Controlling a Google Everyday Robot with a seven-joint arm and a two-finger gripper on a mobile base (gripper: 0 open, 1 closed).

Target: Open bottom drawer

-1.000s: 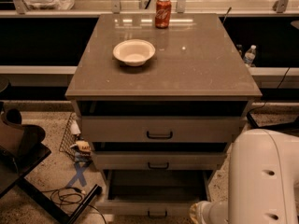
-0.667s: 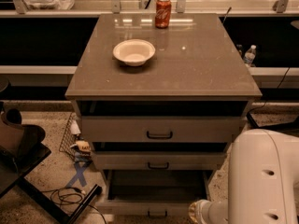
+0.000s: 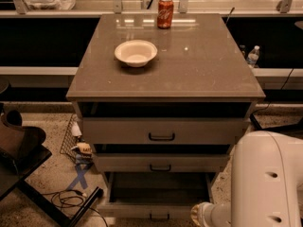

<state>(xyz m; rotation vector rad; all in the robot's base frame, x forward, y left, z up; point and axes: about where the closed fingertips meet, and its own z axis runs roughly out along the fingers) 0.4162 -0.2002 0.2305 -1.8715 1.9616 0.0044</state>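
The cabinet [image 3: 165, 60] has three grey drawers. The bottom drawer [image 3: 128, 211] is the lowest one. It stands pulled out toward me, with its dark inside [image 3: 158, 188] showing and its small black bar handle [image 3: 159, 216] at the frame's bottom edge. The middle drawer [image 3: 161, 163] and the top drawer [image 3: 161, 130] sit further back. My white arm [image 3: 267, 178] fills the lower right, and its rounded end joint [image 3: 202, 215] sits just right of the bottom drawer's front. The gripper itself is out of view below the frame.
A white bowl [image 3: 136, 52] and a red soda can [image 3: 165, 13] stand on the cabinet top. A water bottle [image 3: 253, 56] stands behind at the right. A black stand [image 3: 28, 160], cables [image 3: 66, 200] and small clutter [image 3: 81, 148] lie on the floor at the left.
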